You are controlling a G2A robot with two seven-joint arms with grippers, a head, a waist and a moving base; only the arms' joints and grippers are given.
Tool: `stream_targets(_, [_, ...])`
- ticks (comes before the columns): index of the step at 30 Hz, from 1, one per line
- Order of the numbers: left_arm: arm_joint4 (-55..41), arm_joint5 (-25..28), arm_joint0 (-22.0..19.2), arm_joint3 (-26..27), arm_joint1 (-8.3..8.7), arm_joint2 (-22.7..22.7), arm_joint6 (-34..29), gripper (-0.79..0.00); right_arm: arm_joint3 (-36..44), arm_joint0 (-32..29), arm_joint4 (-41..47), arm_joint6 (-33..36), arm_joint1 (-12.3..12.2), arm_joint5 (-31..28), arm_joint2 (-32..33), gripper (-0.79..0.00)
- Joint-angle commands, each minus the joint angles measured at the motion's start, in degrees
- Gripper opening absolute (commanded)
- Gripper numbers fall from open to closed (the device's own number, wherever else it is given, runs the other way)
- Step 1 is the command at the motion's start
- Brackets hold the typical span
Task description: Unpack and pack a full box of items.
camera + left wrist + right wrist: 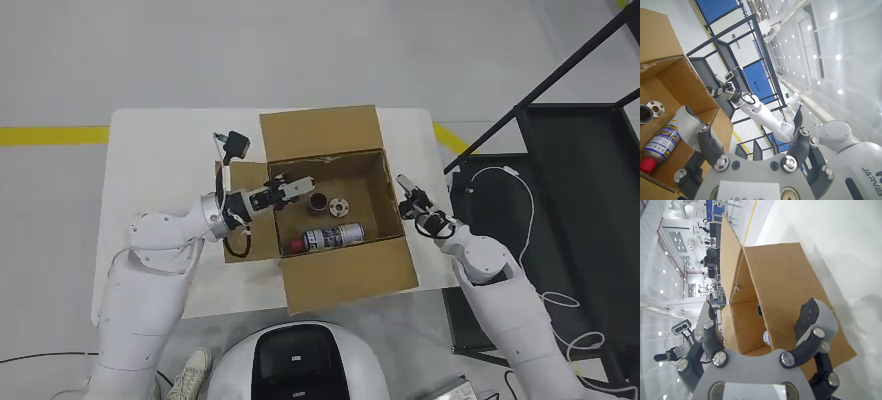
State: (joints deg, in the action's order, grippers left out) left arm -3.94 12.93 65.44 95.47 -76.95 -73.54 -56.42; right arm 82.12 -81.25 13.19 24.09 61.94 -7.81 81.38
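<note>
Shows left tool (304,188) spread open above cardboard box (320,130) holding spray can (335,237); right tool (404,195), also open, just outside its right wall.

Industrial robotics hall: high spotlit ceiling (829,56), steel rack (590,180), yellow floor line (50,135).

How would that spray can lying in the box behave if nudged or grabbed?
The spray can lies on its side on the cardboard box floor, so a nudge would probably roll it. The box walls would likely stop it. Its smooth, glossy round body looks rigid but may slip in a grip.
</note>
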Motion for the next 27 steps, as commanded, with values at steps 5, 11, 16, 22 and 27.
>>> stream_targets(5, [-1.21, 0.95, 1.6, -0.1, 0.62, -0.89, -0.05, 0.0, -0.15, 0.99, -0.55, 1.04, 0.42, 0.06, -1.97, 0.0])
stream_targets(11, [-2.4, 1.52, 2.82, 0.03, 1.19, -1.87, 0.54, 0.0, 0.13, 1.65, -0.21, 3.27, 0.74, 0.75, -3.51, 0.0])
stream_targets(16, [-4.33, 3.1, 3.45, 0.62, 1.64, -3.21, 1.28, 0.0, 1.74, 0.42, 0.46, 2.61, 0.63, -0.59, -1.77, 0.0])
stream_targets(22, [-7.34, 5.43, 5.01, 1.68, 2.24, -6.61, 4.12, 0.0, 7.7, -2.14, -3.24, 0.83, 0.13, -3.67, 1.59, 0.0])
stream_targets(27, [-10.37, 6.9, 7.51, 2.31, 2.87, -10.82, 6.56, 0.0, 15.49, -3.01, -8.92, 1.7, -0.12, -6.14, 1.93, 0.0])
